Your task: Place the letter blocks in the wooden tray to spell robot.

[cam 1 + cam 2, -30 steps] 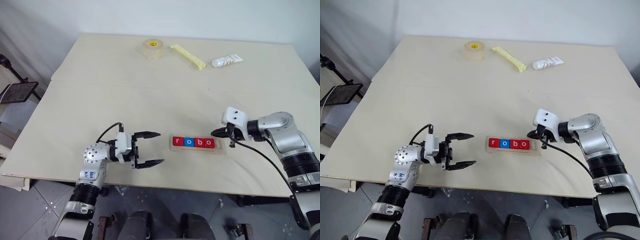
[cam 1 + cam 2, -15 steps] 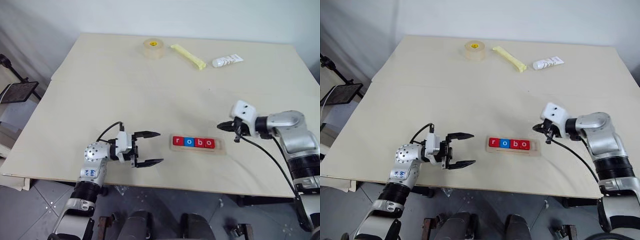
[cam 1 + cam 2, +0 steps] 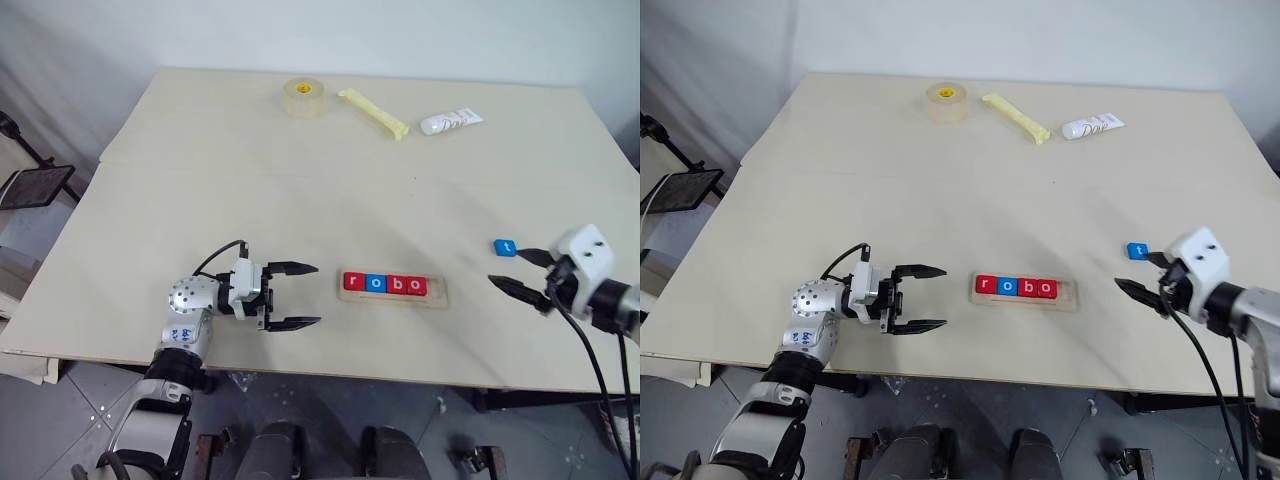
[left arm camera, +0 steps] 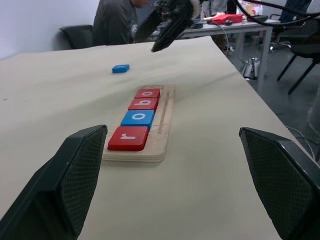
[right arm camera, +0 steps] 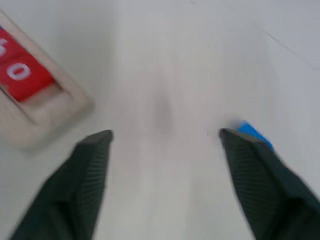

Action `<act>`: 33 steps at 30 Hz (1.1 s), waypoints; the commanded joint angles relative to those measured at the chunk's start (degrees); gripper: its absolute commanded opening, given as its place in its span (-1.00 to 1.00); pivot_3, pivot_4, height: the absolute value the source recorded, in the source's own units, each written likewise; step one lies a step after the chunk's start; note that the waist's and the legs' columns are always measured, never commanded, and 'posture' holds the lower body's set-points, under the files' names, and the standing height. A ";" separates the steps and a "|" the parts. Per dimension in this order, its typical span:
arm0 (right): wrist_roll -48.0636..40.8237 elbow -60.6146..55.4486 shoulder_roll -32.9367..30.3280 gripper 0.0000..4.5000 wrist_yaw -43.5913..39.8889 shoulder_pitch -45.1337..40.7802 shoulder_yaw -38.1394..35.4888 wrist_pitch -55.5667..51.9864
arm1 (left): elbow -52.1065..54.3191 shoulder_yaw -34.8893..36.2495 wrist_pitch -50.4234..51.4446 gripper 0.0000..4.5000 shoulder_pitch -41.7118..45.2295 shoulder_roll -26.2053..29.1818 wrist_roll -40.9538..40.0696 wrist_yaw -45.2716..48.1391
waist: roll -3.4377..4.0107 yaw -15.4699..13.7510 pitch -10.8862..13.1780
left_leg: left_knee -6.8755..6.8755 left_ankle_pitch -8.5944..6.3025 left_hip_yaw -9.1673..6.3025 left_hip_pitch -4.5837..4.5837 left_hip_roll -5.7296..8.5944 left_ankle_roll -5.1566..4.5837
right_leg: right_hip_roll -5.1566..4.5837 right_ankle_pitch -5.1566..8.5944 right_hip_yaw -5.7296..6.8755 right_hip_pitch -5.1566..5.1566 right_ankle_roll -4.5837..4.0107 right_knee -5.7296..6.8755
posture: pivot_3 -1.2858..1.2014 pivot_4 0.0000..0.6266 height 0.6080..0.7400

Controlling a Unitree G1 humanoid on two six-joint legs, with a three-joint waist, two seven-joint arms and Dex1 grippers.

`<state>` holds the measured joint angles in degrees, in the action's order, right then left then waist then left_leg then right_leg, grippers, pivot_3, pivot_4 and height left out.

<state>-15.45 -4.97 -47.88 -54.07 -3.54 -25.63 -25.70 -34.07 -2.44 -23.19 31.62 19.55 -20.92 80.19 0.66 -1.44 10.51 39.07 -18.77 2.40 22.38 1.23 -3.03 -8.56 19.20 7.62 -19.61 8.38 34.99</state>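
Note:
The wooden tray (image 3: 437, 291) lies near the table's front edge with letter blocks in its groove: red r (image 3: 353, 282), blue o (image 3: 375, 283), red b (image 3: 397, 285), red o (image 3: 417, 286). Its right end slot is bare. A blue t block (image 3: 505, 247) lies flat on the table to the right of the tray. My right gripper (image 3: 521, 272) hovers open just in front of that block, which sits beside one fingertip (image 5: 250, 165). My left gripper (image 3: 316, 295) stands open and empty, level, just left of the tray.
A tape roll (image 3: 303, 98), a yellow stick packet (image 3: 373, 113) and a white tube (image 3: 451, 121) lie at the table's far side. The table's front edge (image 3: 400, 355) runs close below the tray. A seated person (image 4: 115, 22) is beyond the table's right end.
My right gripper has swung from the tray's right end out to the right and has gone from shut to open. The blue t block now shows on the table. The left gripper stays put.

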 commanded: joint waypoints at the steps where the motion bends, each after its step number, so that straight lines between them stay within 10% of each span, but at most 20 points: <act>1: -2.32 -4.06 0.86 0.99 2.46 6.83 -8.40 -1.57 | -2.33 1.00 -1.41 1.00 1.78 0.63 -0.19 1.82 | -0.01 -0.21 0.00 | -0.02 0.00 0.00 0.00 0.01 0.00 | 0.00 0.00 0.00 0.00 0.00 -0.01 | 0.03 -0.52 1.00; 11: -5.95 -9.99 3.65 0.99 8.21 14.36 -12.67 -6.05 | -4.57 1.18 -1.90 1.00 3.72 0.15 0.11 3.58 | 0.00 0.08 0.00 | -0.02 -0.01 0.05 -0.04 -0.01 -0.03 | 0.00 0.00 -0.06 0.02 0.00 -0.03 | 0.03 -0.52 1.00; 33: 2.23 30.19 10.12 0.99 25.79 -24.02 7.28 2.06 | 5.51 1.58 1.02 1.00 -2.01 1.36 -0.25 2.00 | 0.00 0.29 0.00 | -0.02 0.01 0.00 0.01 0.04 -0.03 | -0.03 0.00 -0.05 -0.04 0.00 0.06 | 0.03 -0.52 1.00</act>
<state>-13.38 24.17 -37.48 -28.94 -26.60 -18.05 -25.36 -31.05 -1.07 -22.32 29.90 20.68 -20.40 82.55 0.67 -1.15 10.51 39.04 -18.76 2.39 22.39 1.26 -3.06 -8.59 19.20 7.57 -19.66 8.38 35.06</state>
